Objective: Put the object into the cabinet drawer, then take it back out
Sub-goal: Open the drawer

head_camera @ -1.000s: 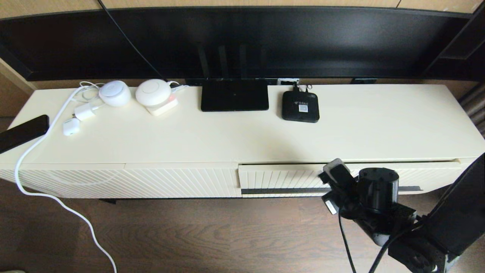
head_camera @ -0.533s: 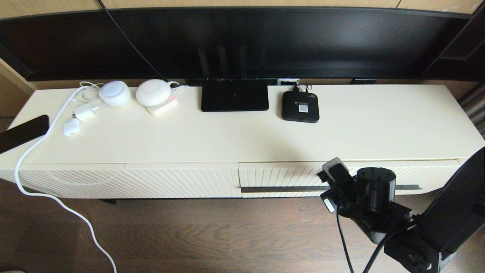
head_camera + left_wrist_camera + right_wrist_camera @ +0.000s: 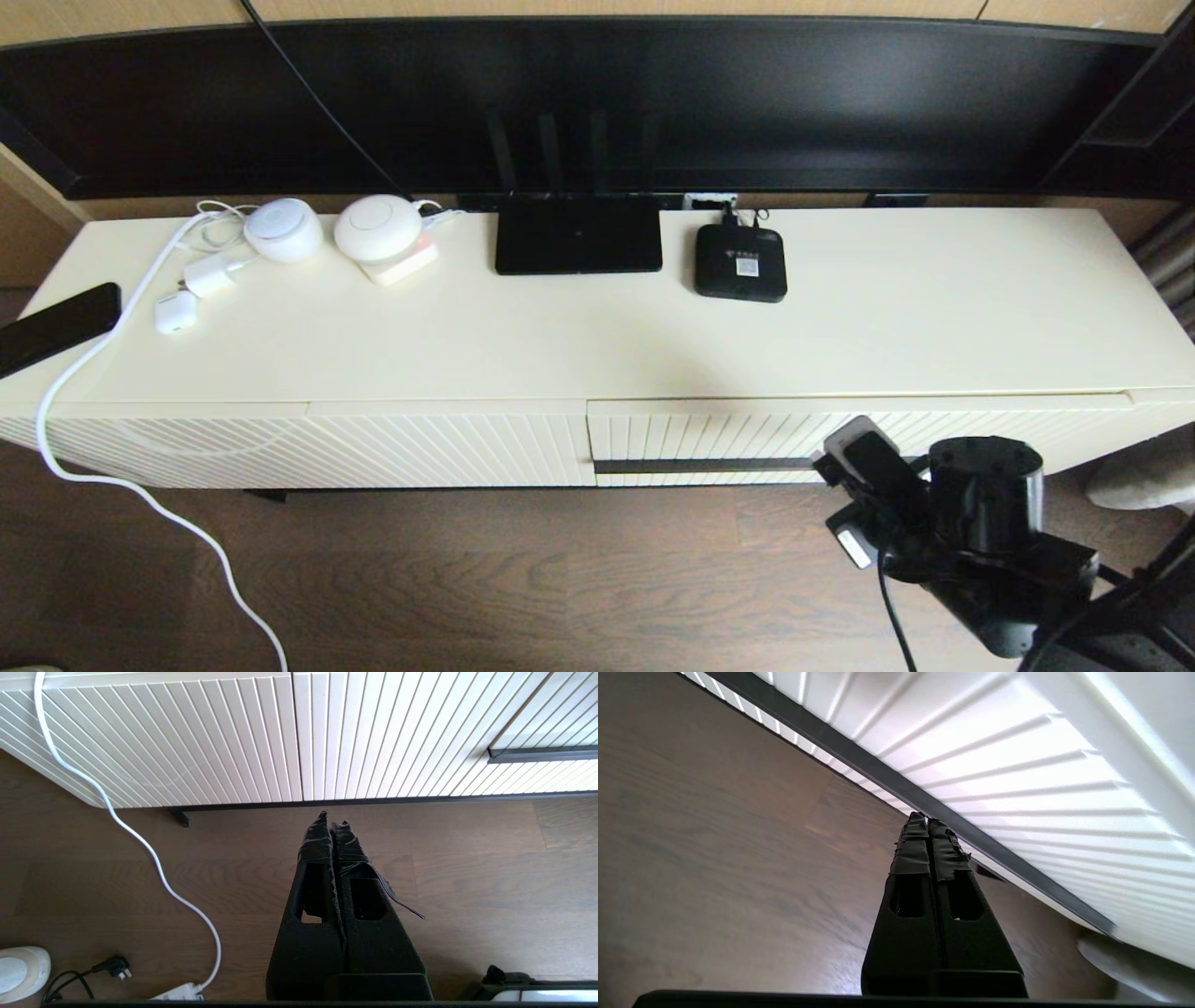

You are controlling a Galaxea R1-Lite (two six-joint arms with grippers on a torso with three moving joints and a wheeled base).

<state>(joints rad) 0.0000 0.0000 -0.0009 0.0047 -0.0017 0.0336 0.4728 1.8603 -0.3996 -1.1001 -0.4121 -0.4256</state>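
The cabinet drawer (image 3: 709, 434) sits pushed in, its ribbed cream front level with the neighbouring panel and its dark bar handle (image 3: 700, 465) running along the lower part. The black organizer box is out of view in every frame. My right arm's wrist (image 3: 980, 495) hangs over the floor in front of the drawer's right half. My right gripper (image 3: 927, 822) is shut and empty, its tips just below the handle (image 3: 878, 772) and apart from it. Parked high over the floor, my left gripper (image 3: 332, 819) is shut and empty, with the handle's left end (image 3: 542, 754) off to one side.
On the cabinet top stand a router (image 3: 577, 245), a small black device (image 3: 740, 263), two white round gadgets (image 3: 283, 229), chargers and a phone (image 3: 56, 327). A white cable (image 3: 93, 355) drops to the floor near a power strip (image 3: 177, 994). A TV (image 3: 597, 93) is behind.
The drawer front, slightly proud of the cabinet a second ago, now sits flush. My right arm has drawn back from it, towards me and to the right.
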